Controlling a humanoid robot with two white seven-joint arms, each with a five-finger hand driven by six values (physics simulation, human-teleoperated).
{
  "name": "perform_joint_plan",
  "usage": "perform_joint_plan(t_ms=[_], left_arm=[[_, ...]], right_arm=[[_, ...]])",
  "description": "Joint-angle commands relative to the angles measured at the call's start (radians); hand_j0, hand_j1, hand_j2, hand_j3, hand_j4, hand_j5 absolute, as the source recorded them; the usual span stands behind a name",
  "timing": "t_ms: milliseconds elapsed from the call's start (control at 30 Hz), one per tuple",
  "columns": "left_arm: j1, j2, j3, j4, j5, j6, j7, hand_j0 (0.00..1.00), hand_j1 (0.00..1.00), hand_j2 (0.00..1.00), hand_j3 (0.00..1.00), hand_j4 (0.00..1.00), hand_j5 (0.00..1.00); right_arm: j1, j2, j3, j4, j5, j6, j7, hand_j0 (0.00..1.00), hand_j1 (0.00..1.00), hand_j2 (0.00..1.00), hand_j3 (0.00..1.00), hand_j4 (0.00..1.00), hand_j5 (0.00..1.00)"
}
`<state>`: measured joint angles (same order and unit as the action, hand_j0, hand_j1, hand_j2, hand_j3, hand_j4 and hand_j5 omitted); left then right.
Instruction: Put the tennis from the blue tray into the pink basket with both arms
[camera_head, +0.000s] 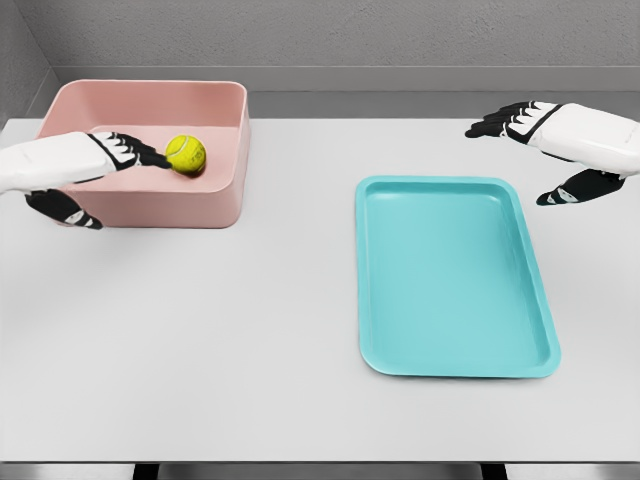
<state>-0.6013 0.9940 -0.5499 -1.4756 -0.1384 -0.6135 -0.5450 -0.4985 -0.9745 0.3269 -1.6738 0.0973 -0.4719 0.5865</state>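
1. A yellow tennis ball (186, 153) lies inside the pink basket (190, 205), at the far left of the white tabletop (220, 340).
2. The left hand (118, 152) reaches over the basket from the left; its dark fingers (152, 158) are extended, with their tips at the ball.
3. The blue tray (452, 370) lies flat right of centre.
4. The right hand (535, 135) hovers beyond the tray's far right corner, fingers spread and holding nothing.

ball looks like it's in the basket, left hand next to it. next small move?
Probably lift the left hand up and out of the pink plastic basket. The yellow-green tennis ball already sits inside, fingers spread beside it rather than gripping, and the shallow turquoise tray holds nothing. The right hand hangs open beyond the tray.
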Motion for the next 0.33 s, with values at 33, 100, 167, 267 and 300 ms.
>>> perform_joint_plan(t_ms=[33,100,167,267,300], left_arm=[[0.020,0.014,0.015,-0.029,0.008,0.003,-0.003,1.00,1.00,1.00,1.00,1.00,1.00],[0.021,0.015,0.013,-0.028,0.008,0.003,-0.003,1.00,1.00,1.00,1.00,1.00,1.00],[0.038,0.015,0.015,-0.029,0.008,0.003,-0.001,1.00,1.00,1.00,1.00,1.00,1.00],[0.038,0.017,0.015,-0.029,0.008,0.003,-0.003,1.00,1.00,1.00,1.00,1.00,1.00],[0.038,0.017,0.015,-0.028,0.005,0.003,-0.003,1.00,1.00,1.00,1.00,1.00,1.00]], right_arm=[[0.000,-0.001,0.000,-0.001,-0.005,0.002,0.000,1.00,1.00,1.00,1.00,1.00,1.00],[0.000,-0.001,0.000,-0.001,-0.005,0.002,-0.001,1.00,1.00,1.00,1.00,1.00,1.00],[0.000,-0.001,0.000,0.000,-0.005,0.002,0.000,1.00,1.00,1.00,1.00,1.00,1.00],[0.000,-0.001,0.000,-0.001,-0.005,0.002,0.000,1.00,1.00,1.00,1.00,1.00,1.00],[0.000,-0.001,0.000,0.000,-0.005,0.002,0.000,1.00,1.00,1.00,1.00,1.00,1.00]])
